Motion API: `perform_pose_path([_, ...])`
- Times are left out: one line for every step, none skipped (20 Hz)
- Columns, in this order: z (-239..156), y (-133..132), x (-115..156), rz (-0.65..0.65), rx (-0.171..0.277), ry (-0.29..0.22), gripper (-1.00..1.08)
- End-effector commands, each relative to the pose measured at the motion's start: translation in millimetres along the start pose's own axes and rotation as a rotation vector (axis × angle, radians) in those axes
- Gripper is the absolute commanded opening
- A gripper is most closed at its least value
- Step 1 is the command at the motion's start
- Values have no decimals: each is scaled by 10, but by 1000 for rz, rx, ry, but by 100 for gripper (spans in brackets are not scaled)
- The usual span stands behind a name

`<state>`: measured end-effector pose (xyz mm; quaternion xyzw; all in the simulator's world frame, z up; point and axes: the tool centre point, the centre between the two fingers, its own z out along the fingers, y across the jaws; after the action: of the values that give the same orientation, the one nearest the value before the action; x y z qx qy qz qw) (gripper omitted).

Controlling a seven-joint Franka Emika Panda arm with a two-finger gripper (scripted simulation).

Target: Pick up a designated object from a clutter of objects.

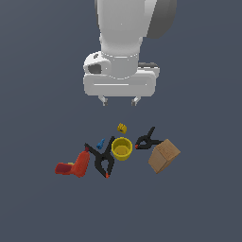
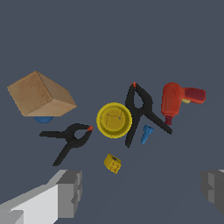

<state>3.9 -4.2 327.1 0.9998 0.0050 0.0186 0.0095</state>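
The red L-shaped drill lies at the exterior view's left end of the clutter, beside a black spring clamp. It also shows in the wrist view. My gripper hangs open and empty well above the clutter, over the small yellow piece. In the wrist view its fingers stand wide apart, with nothing between them. The drill is off to the side of the gripper, not under it.
A yellow cup stands in the middle. A second black clamp and a tan box lie to the exterior view's right. A small blue piece lies by the first clamp.
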Motion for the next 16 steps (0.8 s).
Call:
perform_pose_path([0, 0, 0, 0, 0, 0, 108])
perform_pose_path([2, 1, 0, 0, 0, 0, 108])
perform_pose_path([12, -3, 3, -1, -1, -1, 108])
perform_pose_path([27, -6, 6, -2, -1, -2, 108])
perform_pose_path([45, -12, 9, -4, -3, -3, 108])
perform_pose_path([59, -17, 11, -6, -4, -4, 108])
perform_pose_path([66, -22, 11, -7, -5, -5, 108])
perform_pose_path([68, -25, 9, -7, -5, -5, 108])
perform_pose_path([67, -26, 9, -7, -5, -5, 108])
perform_pose_path([67, -26, 10, -7, -5, -5, 108])
perform_pose_path([71, -21, 13, -7, -4, -5, 108])
perform_pose_path([80, -14, 20, -7, -4, -6, 108])
perform_pose_path([92, -6, 29, -7, -3, -6, 108])
perform_pose_path([109, 5, 40, -7, -1, -7, 108])
perform_pose_path([129, 19, 54, -6, 0, -8, 108])
perform_pose_path([153, 35, 70, -6, 2, -9, 108])
